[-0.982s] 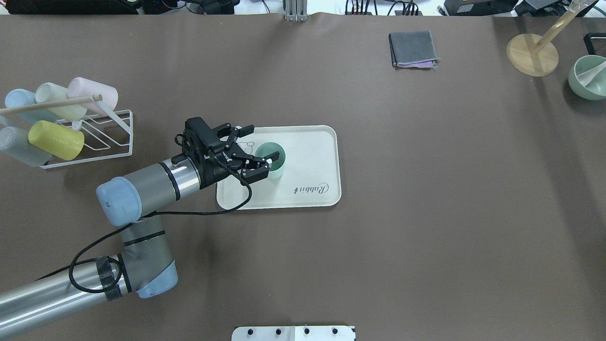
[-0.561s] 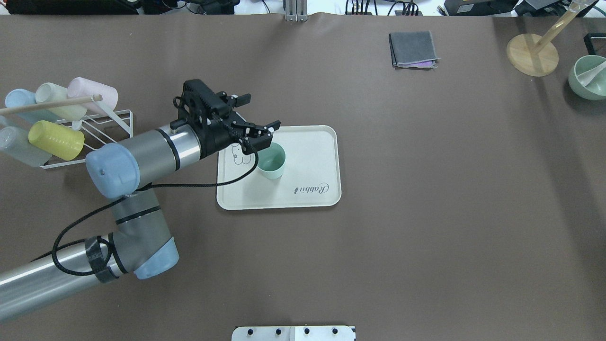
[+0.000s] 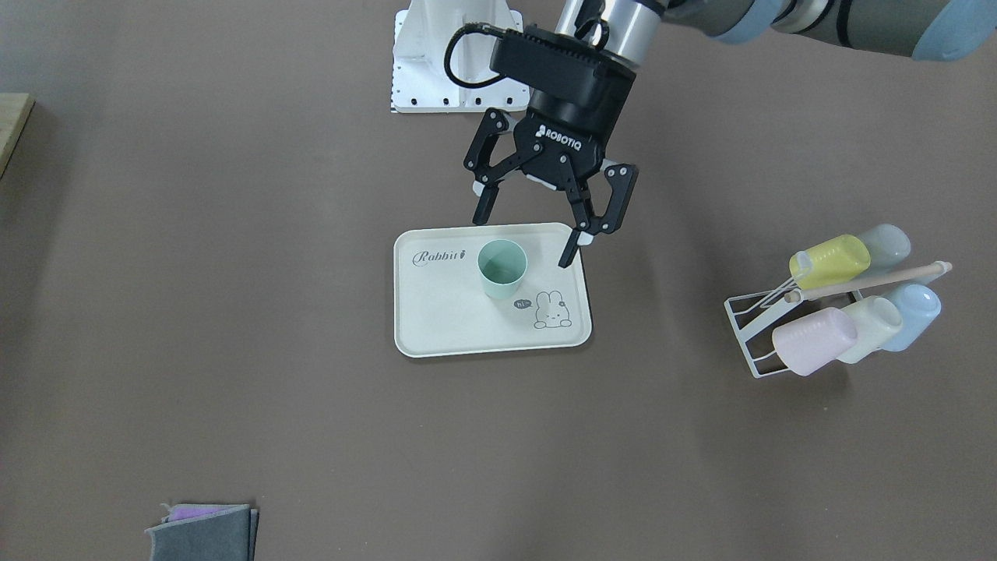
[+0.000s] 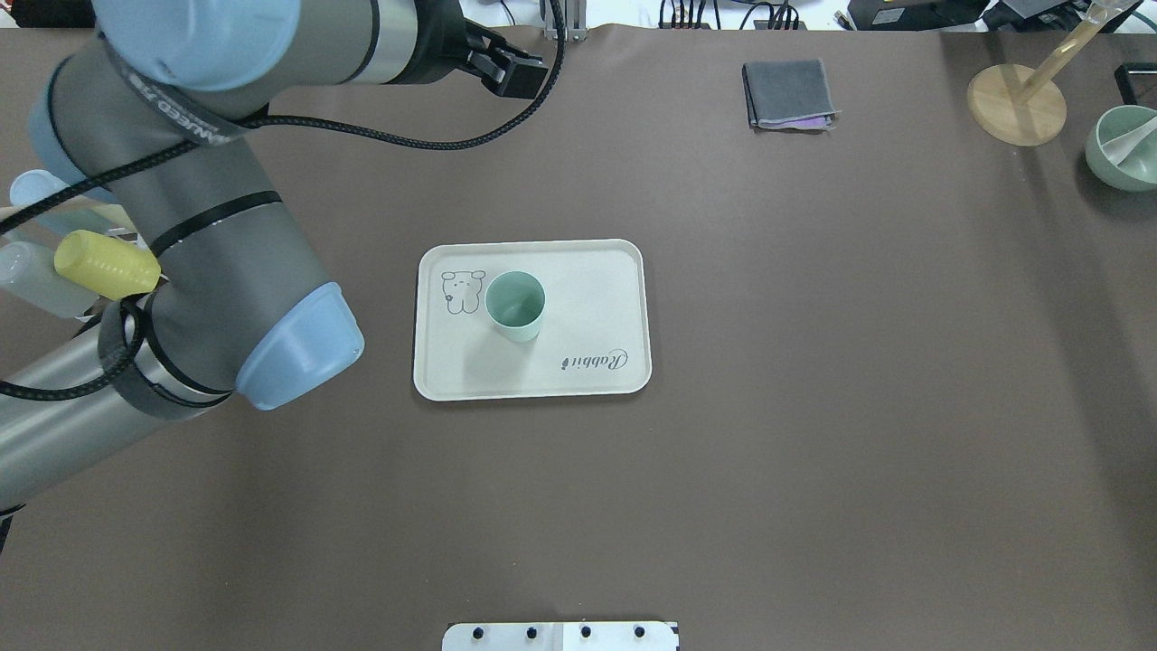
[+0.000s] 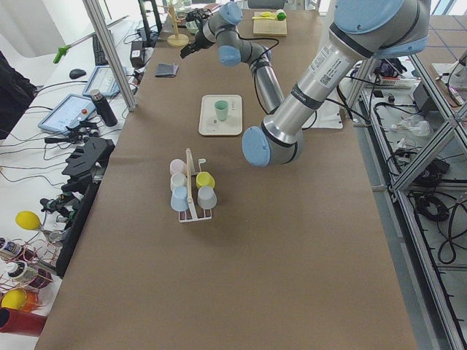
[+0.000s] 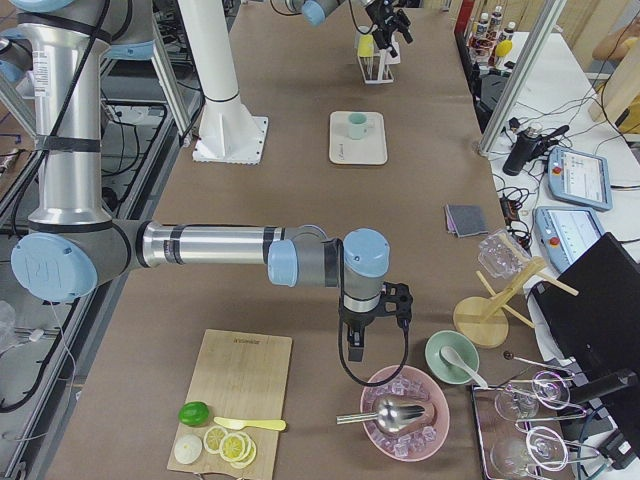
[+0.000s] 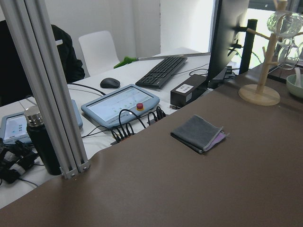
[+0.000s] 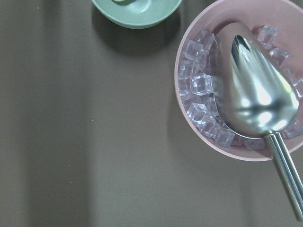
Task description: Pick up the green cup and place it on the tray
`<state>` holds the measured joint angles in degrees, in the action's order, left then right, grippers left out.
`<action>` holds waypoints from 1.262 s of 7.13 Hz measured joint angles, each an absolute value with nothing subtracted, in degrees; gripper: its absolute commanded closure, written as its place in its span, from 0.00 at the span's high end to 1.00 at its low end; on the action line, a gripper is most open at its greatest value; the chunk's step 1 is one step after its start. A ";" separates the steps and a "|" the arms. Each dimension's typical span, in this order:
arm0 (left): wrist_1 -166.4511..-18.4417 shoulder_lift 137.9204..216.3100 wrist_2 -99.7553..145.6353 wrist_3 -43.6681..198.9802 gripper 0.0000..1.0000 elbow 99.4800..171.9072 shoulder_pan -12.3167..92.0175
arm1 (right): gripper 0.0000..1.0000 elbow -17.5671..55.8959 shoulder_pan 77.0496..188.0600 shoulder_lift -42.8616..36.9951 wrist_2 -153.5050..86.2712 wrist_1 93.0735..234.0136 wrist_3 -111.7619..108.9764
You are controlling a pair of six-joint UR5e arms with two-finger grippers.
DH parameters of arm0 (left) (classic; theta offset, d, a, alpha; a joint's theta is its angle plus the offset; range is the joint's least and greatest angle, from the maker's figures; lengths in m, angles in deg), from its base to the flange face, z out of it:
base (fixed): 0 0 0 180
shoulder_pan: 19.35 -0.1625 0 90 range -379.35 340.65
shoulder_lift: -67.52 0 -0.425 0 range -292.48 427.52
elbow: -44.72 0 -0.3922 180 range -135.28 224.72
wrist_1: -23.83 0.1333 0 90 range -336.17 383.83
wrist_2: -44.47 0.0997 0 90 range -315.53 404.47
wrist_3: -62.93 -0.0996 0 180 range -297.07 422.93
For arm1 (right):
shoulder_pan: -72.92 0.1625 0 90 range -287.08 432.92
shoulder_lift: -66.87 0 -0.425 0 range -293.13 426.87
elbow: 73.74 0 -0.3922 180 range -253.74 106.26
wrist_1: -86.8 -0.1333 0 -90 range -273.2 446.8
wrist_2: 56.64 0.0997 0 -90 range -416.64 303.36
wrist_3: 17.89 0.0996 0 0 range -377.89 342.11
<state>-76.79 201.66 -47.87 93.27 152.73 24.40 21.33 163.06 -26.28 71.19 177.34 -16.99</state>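
Cup [image 3: 502, 267] sits on tray [image 3: 436, 327], apart from tool [image 3: 526, 238].

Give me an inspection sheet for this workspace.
Surface: brown table cover, no spills seen.
Job's things: green cup upright on the tray, beside the bunny drawing.
Clutter: wire rack of cups; folded grey cloth; wooden stand; green bowl; pink bowl of ice with a metal scoop.
End effectors: left end effector open, raised, clear of the cup, holding nothing; right end effector hangs by the pink bowl, opening cannot be told.
Cables: black cable looped along the left arm.
Surroundings: keyboard, tablet, black bottle beyond the table's far edge.
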 measured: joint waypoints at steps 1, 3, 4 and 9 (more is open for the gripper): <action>-73.16 198.58 -50.15 92.97 0.97 155.89 25.76 | 1.00 21.30 163.07 -26.36 71.22 177.26 -16.93; -71.13 189.84 -63.88 91.13 0.97 158.64 35.58 | 1.00 21.24 163.07 -26.53 71.57 177.24 -16.78; -70.95 186.31 -68.48 87.22 0.97 158.28 41.70 | 1.00 21.18 163.09 -26.67 73.08 177.24 -16.62; -68.63 168.63 -97.20 74.47 0.98 142.87 69.44 | 1.00 21.67 163.27 -26.23 81.35 177.03 -16.40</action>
<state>-68.63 168.63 -97.20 74.47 142.87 69.44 21.67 163.27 -26.23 81.35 177.03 -16.40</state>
